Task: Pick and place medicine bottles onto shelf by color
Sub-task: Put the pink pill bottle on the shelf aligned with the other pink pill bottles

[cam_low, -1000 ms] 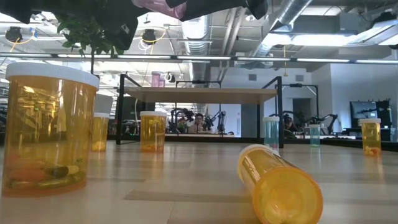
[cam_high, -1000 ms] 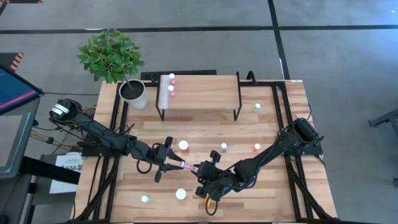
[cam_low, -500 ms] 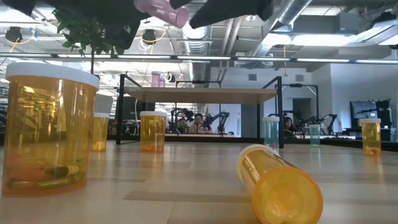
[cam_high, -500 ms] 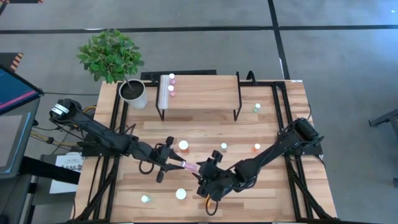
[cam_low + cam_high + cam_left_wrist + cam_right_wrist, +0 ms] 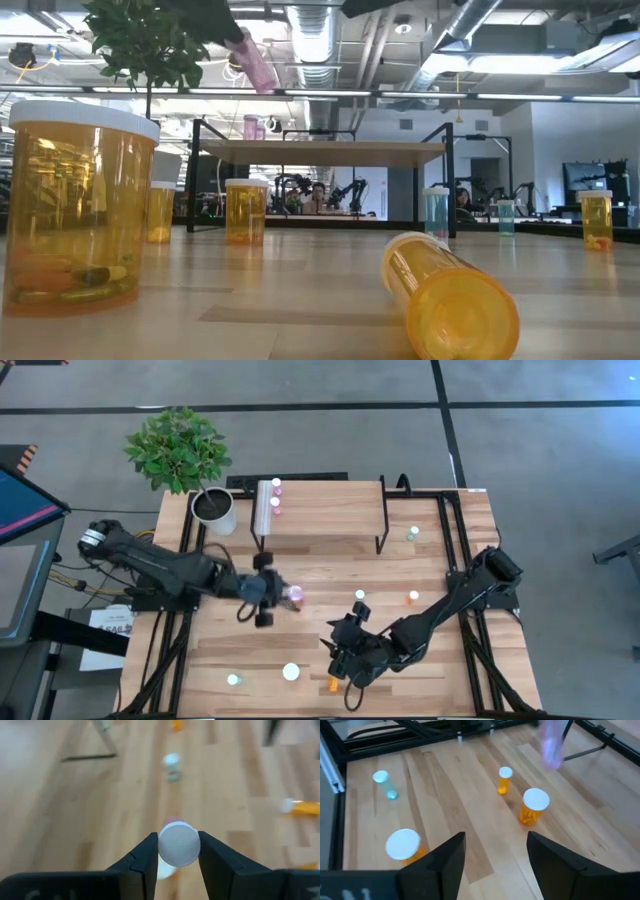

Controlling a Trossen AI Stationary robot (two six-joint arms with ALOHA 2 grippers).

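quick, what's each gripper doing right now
Left gripper: shut on a pink bottle, held in the air in front of the shelf.
Right gripper: open, holding nothing, above the table.

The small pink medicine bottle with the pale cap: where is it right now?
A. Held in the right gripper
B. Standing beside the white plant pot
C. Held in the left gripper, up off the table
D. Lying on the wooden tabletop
C: the small pink medicine bottle sits clamped between the left gripper's dark fingers above the table, while the right gripper is open and empty.
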